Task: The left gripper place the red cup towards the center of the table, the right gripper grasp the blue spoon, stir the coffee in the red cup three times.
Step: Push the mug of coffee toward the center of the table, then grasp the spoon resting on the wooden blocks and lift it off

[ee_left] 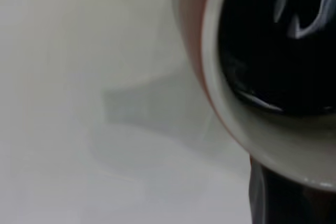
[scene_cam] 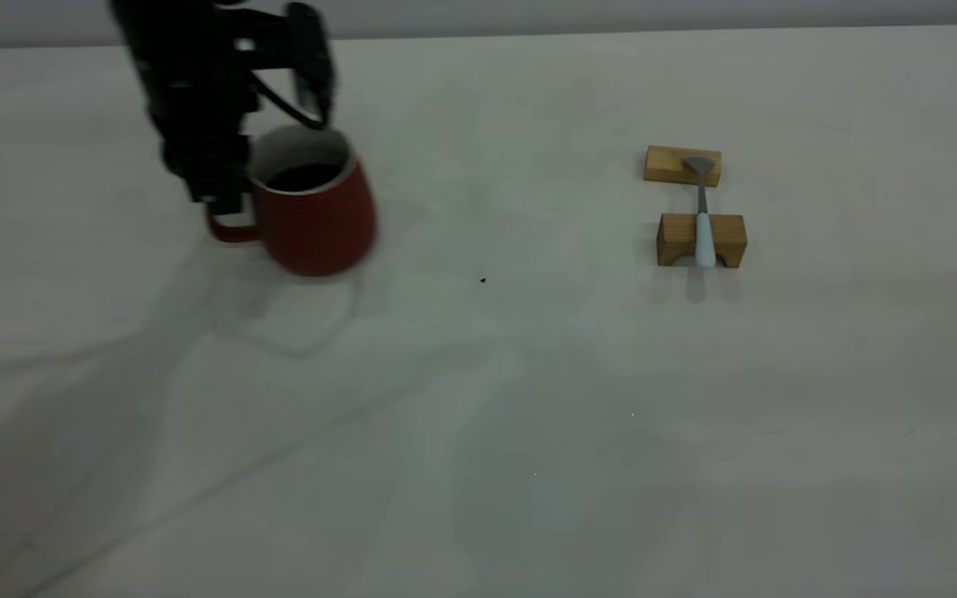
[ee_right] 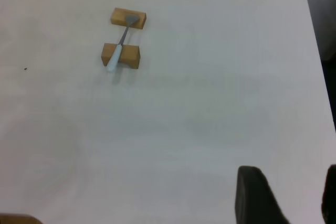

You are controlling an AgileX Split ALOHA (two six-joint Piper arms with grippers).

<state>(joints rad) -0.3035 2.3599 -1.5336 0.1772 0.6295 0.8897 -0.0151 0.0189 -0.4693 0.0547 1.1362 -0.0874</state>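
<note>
Left gripper (scene_cam: 225, 195) at ten o'clock, closed on the handle of one red cup (scene_cam: 312, 212) holding coffee (scene_cam: 304, 176). One blue spoon (scene_cam: 702, 218) bridges two wooden blocks (scene_cam: 701, 239) at two o'clock. Right gripper (ee_right: 286, 195): fingers apart, holding nothing.

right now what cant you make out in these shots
- Left gripper: exterior view, motion blur at the cup handle hides how its fingers sit; the left wrist view shows only a dark sliver.
- Right gripper: right wrist view, cut off by the edge, only finger tips show; out of the exterior view.
- Spoon bowl: both views, too small to read on the wooden blocks.
- Coffee level: glare.
</note>
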